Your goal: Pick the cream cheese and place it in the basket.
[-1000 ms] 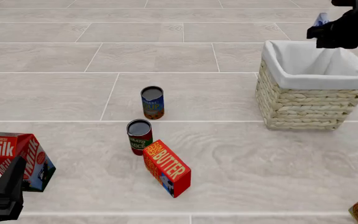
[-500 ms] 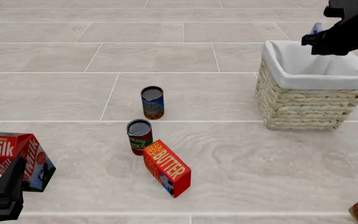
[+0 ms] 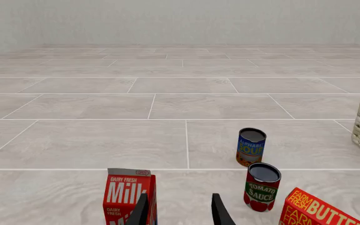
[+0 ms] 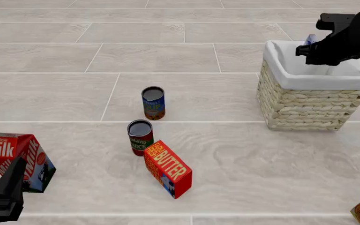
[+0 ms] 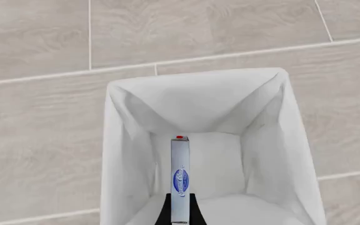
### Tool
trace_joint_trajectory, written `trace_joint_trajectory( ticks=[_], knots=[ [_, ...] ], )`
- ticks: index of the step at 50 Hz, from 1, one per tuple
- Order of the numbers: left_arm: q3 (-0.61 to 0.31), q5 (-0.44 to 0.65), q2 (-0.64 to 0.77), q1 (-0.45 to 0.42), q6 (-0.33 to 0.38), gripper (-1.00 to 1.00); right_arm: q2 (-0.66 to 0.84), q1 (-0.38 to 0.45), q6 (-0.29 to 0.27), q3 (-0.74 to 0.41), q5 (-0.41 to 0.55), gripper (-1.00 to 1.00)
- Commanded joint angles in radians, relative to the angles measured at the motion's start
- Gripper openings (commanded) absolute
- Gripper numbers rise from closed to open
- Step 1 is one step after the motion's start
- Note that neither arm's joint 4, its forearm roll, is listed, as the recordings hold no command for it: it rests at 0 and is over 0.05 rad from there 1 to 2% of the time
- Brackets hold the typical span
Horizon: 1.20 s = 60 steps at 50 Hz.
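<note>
Wicker basket [image 4: 305,108] white-lined, right pincer [image 5: 180,216] clamped on cream cheese [image 5: 179,178] above its opening, left pincer [image 3: 178,211] apart.

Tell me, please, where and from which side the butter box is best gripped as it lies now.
The butter box lies tilted on the floor near the tomato sauce can, its long printed face up. Probably best to come from above and pinch across its narrow width at mid-length, with the fingers on the two long sides, away from the can.

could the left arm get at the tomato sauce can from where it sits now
Probably yes. The left pincer sits low beside the milk carton, and bare floor lies between it and the tomato sauce can. The butter box stands just beside the can, so a grasp there looks tight.
</note>
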Motion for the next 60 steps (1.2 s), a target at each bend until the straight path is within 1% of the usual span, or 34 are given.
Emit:
trace_joint_trajectory(
  ticks=[1, 17, 26, 27, 44, 53, 57, 59, 60],
  knots=[
    [0.000, 0.000, 0.000, 0.000, 0.000, 1.00, 0.012, 0.005, 0.020, 0.022, -0.037, -1.00],
    [0.000, 0.000, 0.000, 0.000, 0.000, 1.00, 0.008, 0.008, 0.025, 0.022, -0.042, -1.00],
    [0.000, 0.000, 0.000, 0.000, 0.000, 1.00, 0.004, -0.005, 0.023, 0.019, -0.042, -1.00],
    [0.000, 0.000, 0.000, 0.000, 0.000, 1.00, 0.005, -0.006, 0.022, 0.018, -0.042, 1.00],
    [0.000, 0.000, 0.000, 0.000, 0.000, 1.00, -0.008, -0.002, 0.015, 0.013, -0.038, 1.00],
    [0.000, 0.000, 0.000, 0.000, 0.000, 1.00, -0.060, -0.006, -0.001, 0.026, -0.026, 1.00],
    [0.000, 0.000, 0.000, 0.000, 0.000, 1.00, -0.101, -0.004, -0.013, 0.047, -0.027, 1.00],
    [0.000, 0.000, 0.000, 0.000, 0.000, 1.00, -0.133, -0.001, -0.030, 0.061, -0.028, 1.00],
    [0.000, 0.000, 0.000, 0.000, -0.001, 1.00, -0.145, 0.001, -0.024, 0.066, -0.026, 1.00]
  ],
)
